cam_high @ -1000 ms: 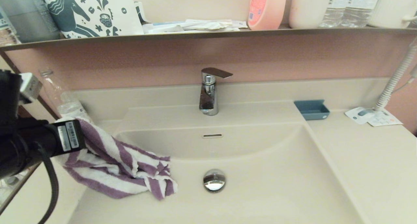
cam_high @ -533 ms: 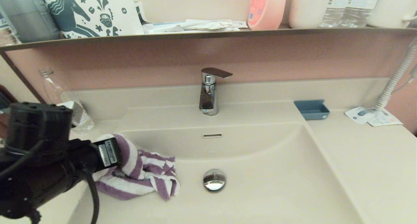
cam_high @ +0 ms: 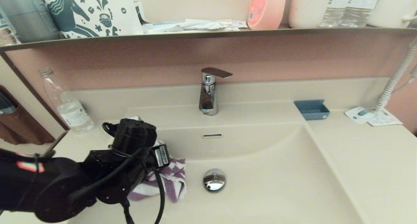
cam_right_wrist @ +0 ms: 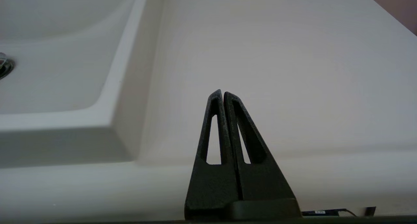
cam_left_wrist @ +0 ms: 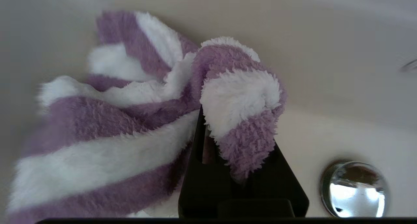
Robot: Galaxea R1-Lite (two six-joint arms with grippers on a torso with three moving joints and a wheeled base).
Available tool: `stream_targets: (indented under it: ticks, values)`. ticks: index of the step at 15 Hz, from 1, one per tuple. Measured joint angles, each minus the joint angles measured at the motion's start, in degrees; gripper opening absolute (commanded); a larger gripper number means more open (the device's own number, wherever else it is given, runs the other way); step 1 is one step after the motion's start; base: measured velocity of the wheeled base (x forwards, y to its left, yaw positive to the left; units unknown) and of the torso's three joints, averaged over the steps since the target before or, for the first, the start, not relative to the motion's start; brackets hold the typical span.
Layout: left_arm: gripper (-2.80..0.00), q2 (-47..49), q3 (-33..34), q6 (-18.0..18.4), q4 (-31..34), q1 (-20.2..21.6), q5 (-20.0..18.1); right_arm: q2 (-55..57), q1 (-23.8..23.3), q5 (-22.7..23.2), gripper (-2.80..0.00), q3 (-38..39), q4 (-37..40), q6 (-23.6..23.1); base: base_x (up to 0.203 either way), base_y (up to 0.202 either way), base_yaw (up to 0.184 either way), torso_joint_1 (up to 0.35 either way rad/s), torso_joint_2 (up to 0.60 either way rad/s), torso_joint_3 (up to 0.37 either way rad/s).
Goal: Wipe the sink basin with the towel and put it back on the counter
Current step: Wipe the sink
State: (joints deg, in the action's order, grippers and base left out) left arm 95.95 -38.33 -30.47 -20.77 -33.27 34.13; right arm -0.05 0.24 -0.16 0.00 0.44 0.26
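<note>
The purple and white striped towel (cam_high: 174, 180) lies bunched on the floor of the cream sink basin (cam_high: 277, 171), just left of the chrome drain plug (cam_high: 214, 180). My left gripper (cam_high: 163, 165) reaches down into the basin from the left and is shut on a fold of the towel (cam_left_wrist: 241, 97); the cloth hides its fingertips. The drain plug (cam_left_wrist: 355, 188) shows close beside it in the left wrist view. My right gripper (cam_right_wrist: 223, 93) is shut and empty over the counter (cam_right_wrist: 293, 54) right of the basin, outside the head view.
A chrome faucet (cam_high: 208, 93) stands behind the basin above the overflow slot (cam_high: 212, 136). A water bottle (cam_high: 70, 110) stands at the back left. A blue tray (cam_high: 312, 109), a card (cam_high: 371, 116) and a coiled cord (cam_high: 395, 77) sit on the right counter (cam_high: 368, 158). A dark-edged shelf (cam_high: 208, 33) carries bottles.
My left arm has swung right and down from the left rim into the basin. The towel, draped over the rim before, is now bunched nearer the drain plug.
</note>
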Motion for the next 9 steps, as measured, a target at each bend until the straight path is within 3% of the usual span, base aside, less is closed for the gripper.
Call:
stream_targets:
  ticks: [4, 9]
  values:
    - [-2.8, 6.9, -4.3, -0.1, -3.4, -0.4, 0.3, 0.0, 0.0, 0.0, -2.8, 0.0, 0.0, 0.0, 0.0, 0.0, 0.0, 0.0, 0.0, 0.0]
    - [-2.8, 10.2, -12.3, 1.1, -0.2, -3.1, 1.4, 0.0, 0.0, 0.0, -2.8, 0.0, 0.0, 0.0, 0.0, 0.0, 0.0, 0.0, 0.0, 0.0]
